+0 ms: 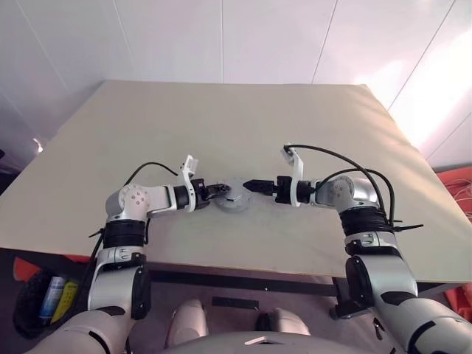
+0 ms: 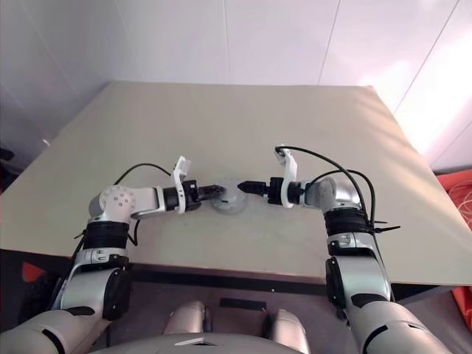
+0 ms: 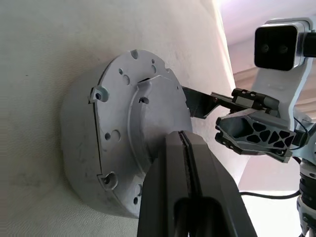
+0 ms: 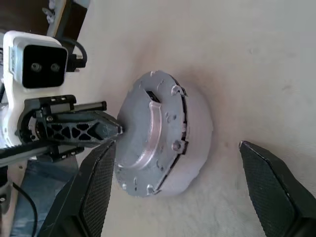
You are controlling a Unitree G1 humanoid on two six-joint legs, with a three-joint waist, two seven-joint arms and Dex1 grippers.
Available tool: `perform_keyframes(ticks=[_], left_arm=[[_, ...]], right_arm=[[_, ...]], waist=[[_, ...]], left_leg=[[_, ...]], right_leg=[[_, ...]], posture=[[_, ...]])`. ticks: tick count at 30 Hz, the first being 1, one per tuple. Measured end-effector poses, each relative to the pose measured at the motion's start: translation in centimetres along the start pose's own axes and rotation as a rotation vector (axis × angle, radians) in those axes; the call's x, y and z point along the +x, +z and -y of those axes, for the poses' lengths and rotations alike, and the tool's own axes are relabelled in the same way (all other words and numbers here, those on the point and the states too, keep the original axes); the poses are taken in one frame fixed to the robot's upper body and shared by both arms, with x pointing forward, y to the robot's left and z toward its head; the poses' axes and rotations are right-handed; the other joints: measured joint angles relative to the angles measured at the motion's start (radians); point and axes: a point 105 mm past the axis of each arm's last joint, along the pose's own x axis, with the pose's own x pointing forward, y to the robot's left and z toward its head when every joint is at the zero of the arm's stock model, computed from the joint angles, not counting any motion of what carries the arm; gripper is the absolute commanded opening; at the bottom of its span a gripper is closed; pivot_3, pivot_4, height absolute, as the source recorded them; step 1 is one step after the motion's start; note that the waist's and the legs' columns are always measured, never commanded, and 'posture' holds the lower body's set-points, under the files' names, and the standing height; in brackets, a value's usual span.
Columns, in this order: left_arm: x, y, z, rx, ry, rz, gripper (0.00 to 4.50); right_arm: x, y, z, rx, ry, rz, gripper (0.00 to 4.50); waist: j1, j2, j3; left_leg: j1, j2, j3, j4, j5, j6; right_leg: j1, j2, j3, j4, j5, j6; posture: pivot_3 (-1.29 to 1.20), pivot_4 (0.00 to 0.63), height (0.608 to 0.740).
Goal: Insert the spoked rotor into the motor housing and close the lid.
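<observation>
Motor housing: squat grey metal drum on the counter, between the two hands; lid already down on it.
Rotor: not visible, presumably inside.
Handling: looks heavy, rigid, smooth-walled, likely slippery; best taken across the outer wall or pressed on the lid's raised centre.
Axis: short, straight up from the counter; lid faces up.
Left hand: fingers together, tip resting on the lid's edge.
Right hand: fingers spread wide, flanking the housing, holding nothing.

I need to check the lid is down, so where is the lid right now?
The lid lies shut on the motor housing, mid-table toward the near edge, between the shut left gripper, tips at its face, and the open right gripper.
</observation>
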Motion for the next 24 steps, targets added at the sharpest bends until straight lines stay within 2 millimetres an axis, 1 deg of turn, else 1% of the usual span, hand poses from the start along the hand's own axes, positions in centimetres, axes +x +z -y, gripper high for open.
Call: perform_keyframes(ticks=[3, 6, 12, 18, 24], left_arm=[[-0.1, 0.1, 0.0, 0.000, 0.002, 0.004, 0.00], [-0.1, 0.2, -0.1, 0.003, 0.004, 0.008, 0.00], [-0.1, 0.6, 0.0, 0.016, 0.012, 0.017, 0.00], [-0.2, 0.8, -0.1, 0.022, 0.020, 0.029, 0.00], [-0.5, 1.2, -0.3, 0.027, 0.029, 0.044, 0.00]], right_arm=[[0.6, -0.7, -0.8, 0.038, 0.039, -0.033, 4.47], [0.6, -1.1, -1.2, 0.061, 0.048, -0.066, 4.47], [0.5, -1.9, -2.1, 0.106, 0.084, -0.134, 4.47], [1.3, -1.7, -2.7, 0.116, 0.096, -0.130, 4.47], [2.1, -0.8, -2.8, 0.132, 0.086, -0.080, 4.47]], waist=[[0.002, 0.000, 0.000], [0.002, 0.000, 0.000], [0.002, 0.000, 0.000], [0.002, 0.000, 0.000], [0.002, 0.000, 0.000]], left_leg=[[0.000, 0.000, 0.000, -0.001, 0.000, 0.000], [-0.001, -0.001, 0.000, -0.002, 0.000, 0.000], [-0.001, -0.001, 0.000, -0.008, 0.001, -0.001], [0.000, -0.002, 0.000, -0.012, 0.003, -0.004], [-0.001, -0.002, 0.000, -0.013, 0.003, -0.005]], right_leg=[[0.001, 0.000, 0.000, -0.002, 0.000, 0.000], [0.001, 0.000, 0.000, -0.003, 0.003, -0.005], [-0.001, 0.000, 0.000, -0.004, 0.003, -0.005], [-0.003, 0.000, 0.000, -0.005, 0.002, -0.004], [-0.004, 0.000, 0.000, -0.005, 0.002, -0.005]], posture=[[0.00, 0.000, 0.740], [0.00, 0.000, 0.740], [0.00, 0.000, 0.740], [0.00, 0.000, 0.740], [0.00, 0.000, 0.740]])
